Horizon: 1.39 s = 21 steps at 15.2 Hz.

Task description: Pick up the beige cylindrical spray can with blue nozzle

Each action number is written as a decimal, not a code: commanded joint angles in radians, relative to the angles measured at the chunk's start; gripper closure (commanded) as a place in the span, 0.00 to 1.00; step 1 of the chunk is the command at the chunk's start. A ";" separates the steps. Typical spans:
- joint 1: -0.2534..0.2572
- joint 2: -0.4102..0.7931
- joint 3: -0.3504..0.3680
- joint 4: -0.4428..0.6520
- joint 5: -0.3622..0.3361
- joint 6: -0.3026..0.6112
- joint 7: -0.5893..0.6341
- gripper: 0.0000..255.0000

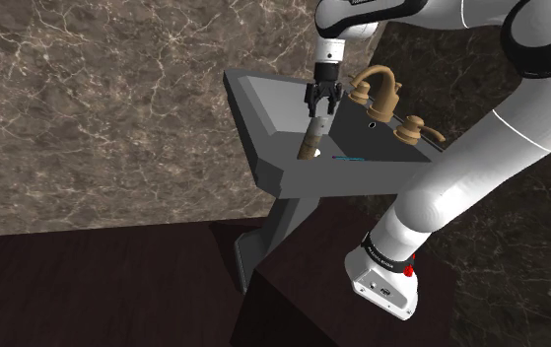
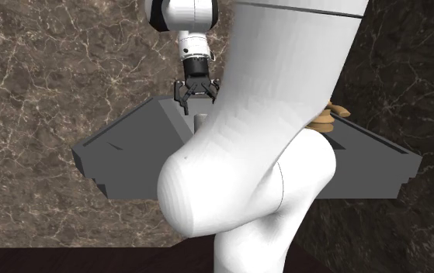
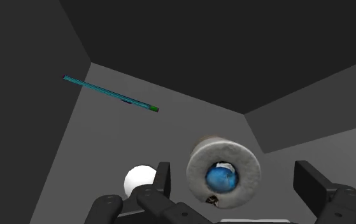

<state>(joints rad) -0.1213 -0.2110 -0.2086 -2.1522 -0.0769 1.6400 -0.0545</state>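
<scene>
Grey sink (image 1: pixel 263 113), spray can (image 3: pixel 224 173), tool (image 1: pixel 320 110) astride (unclasped)

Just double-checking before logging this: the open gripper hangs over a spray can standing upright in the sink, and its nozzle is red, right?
The nozzle is blue, not red; the wrist view shows it. The open gripper does hang over the upright spray can in the sink.

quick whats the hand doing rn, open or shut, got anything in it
Hand: open, holding nothing. The spray can stands between its fingers, not clasped.
</scene>
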 commanded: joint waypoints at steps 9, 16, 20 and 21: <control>-0.006 0.043 -0.011 -0.058 0.001 0.094 -0.007 1.00; -0.006 0.042 -0.011 -0.058 0.000 0.093 -0.007 1.00; -0.006 0.036 -0.009 -0.039 0.000 0.067 -0.007 1.00; -0.005 0.032 -0.009 -0.029 0.000 0.054 -0.007 1.00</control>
<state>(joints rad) -0.1268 -0.1764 -0.2180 -2.1914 -0.0769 1.7061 -0.0615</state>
